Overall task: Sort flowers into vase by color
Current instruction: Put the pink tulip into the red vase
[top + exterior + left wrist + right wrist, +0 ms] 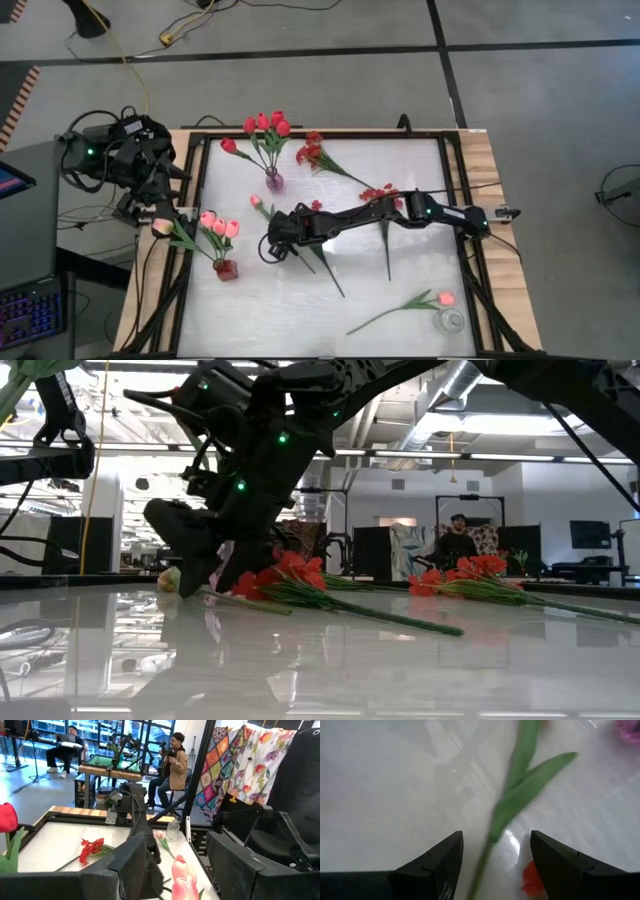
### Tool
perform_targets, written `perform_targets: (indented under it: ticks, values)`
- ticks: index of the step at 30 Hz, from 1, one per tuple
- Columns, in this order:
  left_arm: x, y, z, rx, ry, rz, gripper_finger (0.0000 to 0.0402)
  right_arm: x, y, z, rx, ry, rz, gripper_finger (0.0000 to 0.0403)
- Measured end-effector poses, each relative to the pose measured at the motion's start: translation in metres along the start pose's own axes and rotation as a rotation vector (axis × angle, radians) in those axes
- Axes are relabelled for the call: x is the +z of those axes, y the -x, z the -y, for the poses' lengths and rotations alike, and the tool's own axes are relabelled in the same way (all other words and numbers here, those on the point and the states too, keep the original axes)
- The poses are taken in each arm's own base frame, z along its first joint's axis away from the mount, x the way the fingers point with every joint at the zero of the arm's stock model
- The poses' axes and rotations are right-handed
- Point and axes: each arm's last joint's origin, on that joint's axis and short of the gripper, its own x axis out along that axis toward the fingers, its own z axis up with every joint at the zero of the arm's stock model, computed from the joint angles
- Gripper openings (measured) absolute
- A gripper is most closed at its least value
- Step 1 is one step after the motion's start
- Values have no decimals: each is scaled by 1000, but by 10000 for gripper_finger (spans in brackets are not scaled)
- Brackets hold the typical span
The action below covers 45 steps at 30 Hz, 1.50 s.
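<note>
A pale pink tulip lies on the white table, its head (256,200) toward the far left and its green stem (512,800) running toward the near side. My right gripper (275,246) reaches across to it, slanting down and open. One finger stands on each side of the stem, and no contact shows. In the low view the right gripper (195,575) hangs just above the table beside the tulip head (170,578). My left gripper (158,215) stays open at the table's left edge, level, with pink tulip heads (180,872) showing between its fingers.
Red tulips stand in a purple vase (273,181). Pink tulips (220,226) stand in a red vase (226,268). Red blossom sprays (315,152) (380,192) lie at the far middle. Another tulip (444,298) lies by a clear glass vase (450,321) near right. People sit beyond the table.
</note>
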Motion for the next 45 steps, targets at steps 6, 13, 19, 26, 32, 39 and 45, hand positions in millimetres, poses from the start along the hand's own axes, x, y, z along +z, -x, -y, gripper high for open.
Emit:
perform_targets:
  ticks: [6, 13, 19, 26, 32, 39, 45]
  values:
    - [-2, 0, -1, 3, 5, -7, 194, -18, 6, -21, -33, 56, 0, 231]
    - [-2, 0, 0, -5, 7, -11, 194, -24, 9, -29, -26, 55, -9, 57]
    - [-2, 0, 0, -20, 27, -20, 194, -16, 18, -27, -3, -61, -1, 32]
    - [-3, 0, 0, -16, 11, -21, 194, 14, 59, -20, -32, -128, 108, 23]
    - [-3, 0, 0, -14, 6, -23, 194, 34, 111, -7, -140, -122, 174, 23]
    - [-8, 0, -2, -6, -14, -46, 194, 40, 185, 0, -292, -119, 282, 23]
    - [-14, -3, 2, 10, -38, -51, 194, 37, 240, -15, -325, -157, 476, 23]
